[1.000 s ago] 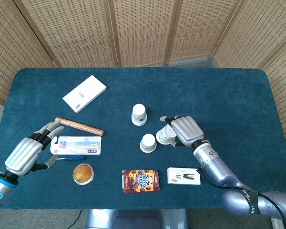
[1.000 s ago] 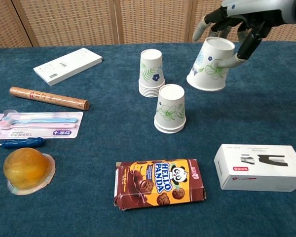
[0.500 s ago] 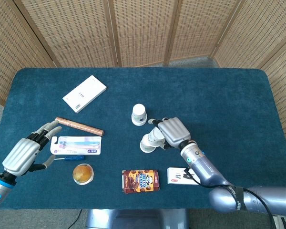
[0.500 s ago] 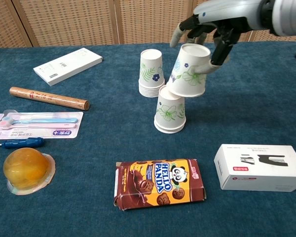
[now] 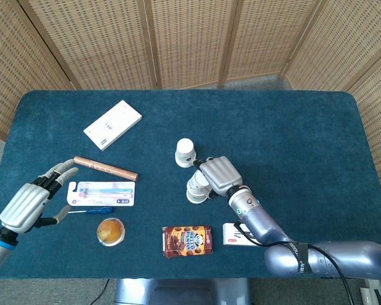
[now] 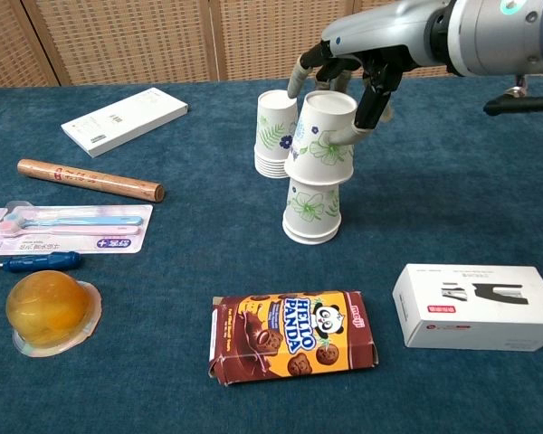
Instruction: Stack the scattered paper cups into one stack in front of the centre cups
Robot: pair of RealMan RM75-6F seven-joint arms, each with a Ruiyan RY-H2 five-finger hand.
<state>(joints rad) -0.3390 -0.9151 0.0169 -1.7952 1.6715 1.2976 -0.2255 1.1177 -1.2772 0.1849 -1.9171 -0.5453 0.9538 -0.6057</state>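
Observation:
My right hand (image 6: 360,65) (image 5: 218,175) grips an upside-down paper cup (image 6: 322,138) with a flower print. The held cup sits right over the top of the short front stack of cups (image 6: 311,212) (image 5: 195,192), slightly tilted. Just behind stands the taller centre stack (image 6: 274,134) (image 5: 185,153). In the head view my right hand hides only part of the held cup. My left hand (image 5: 30,201) hovers open at the table's left edge, fingers spread, holding nothing.
A toothbrush pack (image 5: 105,193), a blue screwdriver (image 5: 95,210) and a brown roll (image 5: 106,168) lie near my left hand. A jelly cup (image 6: 43,312), a Hello Panda box (image 6: 292,335) and a white stapler box (image 6: 476,306) line the front. A white box (image 5: 112,124) lies at back left.
My right hand has carried the cup leftward and down, from beside the front stack to directly on top of it. My left hand has drifted slightly toward the table edge.

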